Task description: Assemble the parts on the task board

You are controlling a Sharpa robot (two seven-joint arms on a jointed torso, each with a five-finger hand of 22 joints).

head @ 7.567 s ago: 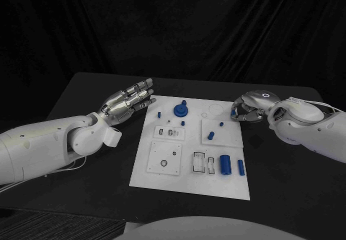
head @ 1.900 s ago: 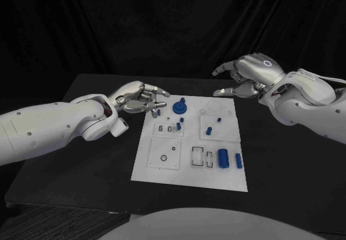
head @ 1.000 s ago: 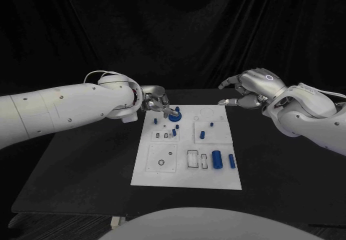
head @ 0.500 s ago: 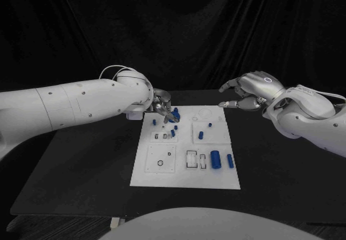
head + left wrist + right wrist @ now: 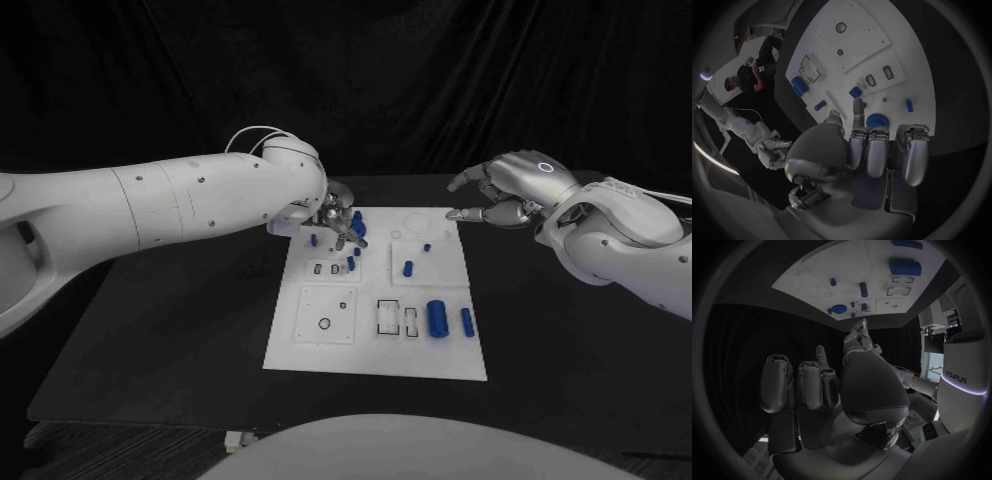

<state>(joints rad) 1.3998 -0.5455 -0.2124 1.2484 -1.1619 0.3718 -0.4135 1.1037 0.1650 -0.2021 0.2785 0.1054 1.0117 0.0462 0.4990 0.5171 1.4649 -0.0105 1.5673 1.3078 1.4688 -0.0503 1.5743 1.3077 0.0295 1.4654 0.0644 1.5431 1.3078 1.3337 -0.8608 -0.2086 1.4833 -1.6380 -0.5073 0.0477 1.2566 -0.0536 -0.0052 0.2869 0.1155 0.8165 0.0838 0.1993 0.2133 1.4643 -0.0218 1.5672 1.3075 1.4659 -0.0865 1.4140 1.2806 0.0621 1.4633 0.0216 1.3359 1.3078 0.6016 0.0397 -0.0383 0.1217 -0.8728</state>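
Task board point(image 5: 378, 355): You are looking at a white plate lying in the middle of the black table point(image 5: 173, 340), long side running away from the robot.
Left hand point(image 5: 335, 217): You are seeing it reaching over the board's far left corner, fingers pointing down at the blue peg on the slotted block. In the left wrist view the fingertips are hovering clear of this peg. They are neither gripping it nor touching it.
Right hand point(image 5: 498, 195): You are seeing it hovering off the board's far right corner, above the table. Its fingers are curled in loosely, holding nothing.
Large blue cylinder point(image 5: 436, 320): It is lying on the near right part of the board.
Slim blue bar point(image 5: 466, 321): It is lying just beside the cylinder, nearer the board's right edge.
Small blue peg point(image 5: 407, 268): It is lying at mid-board, right of centre.
Short blue pin point(image 5: 315, 240): It is standing near the left edge, close to the left hand.
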